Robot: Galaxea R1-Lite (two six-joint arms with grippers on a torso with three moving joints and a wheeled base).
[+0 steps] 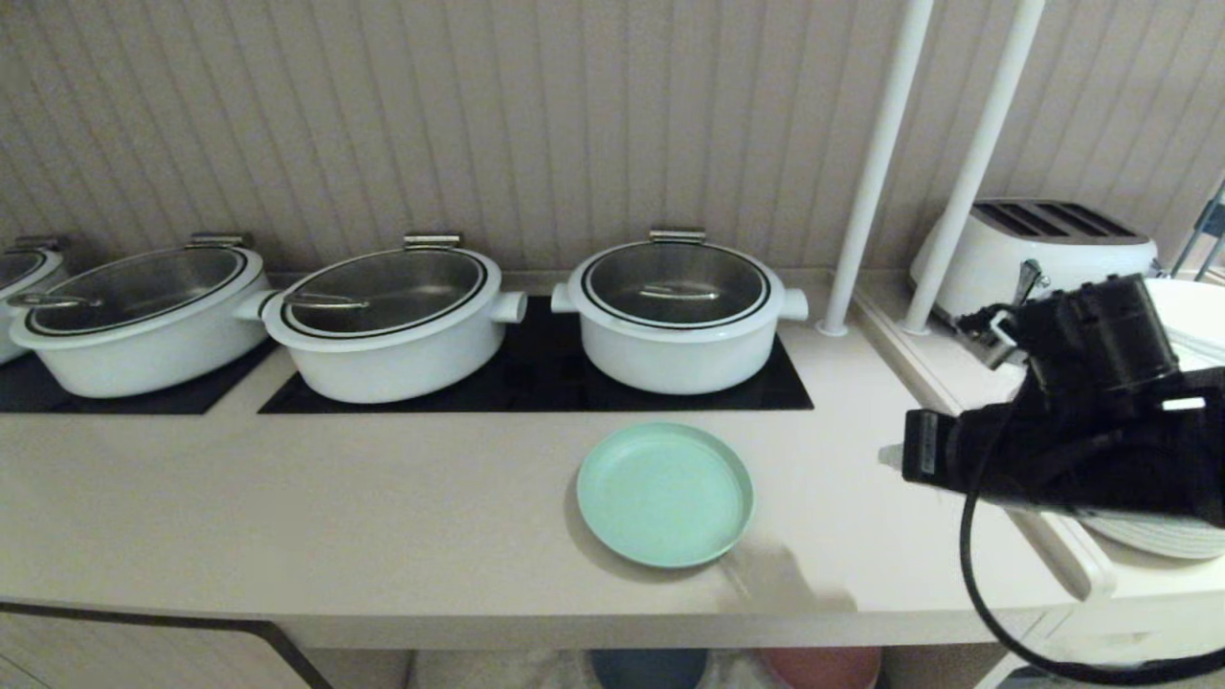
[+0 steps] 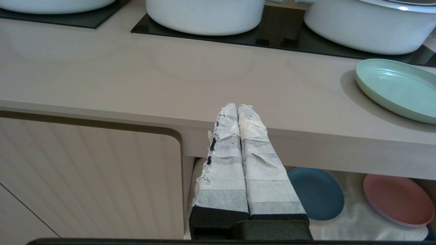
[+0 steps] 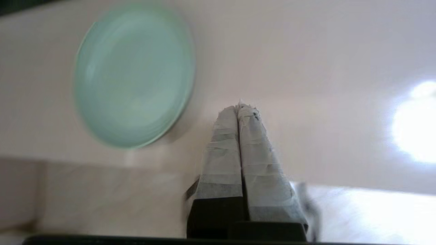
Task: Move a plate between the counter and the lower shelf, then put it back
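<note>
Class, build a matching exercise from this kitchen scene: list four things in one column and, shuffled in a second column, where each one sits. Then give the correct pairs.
Things
1. mint-green plate
2. blue plate
3. round white pot
4. toaster

Places
A. on a black hob panel
B. in the lower shelf, beside a pink plate
C. on the side ledge, right of the white poles
D. on the open counter, in front of the hob

Pairs: 1-D, 2-B, 3-A, 4-C

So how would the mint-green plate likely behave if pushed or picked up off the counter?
The plate looks rigid and probably light, a thin matte piece with a low rim. Lying flat on the smooth counter, it would likely slide rather than tip or roll. That low rim gives a claw little to pinch, so it might slip.
</note>
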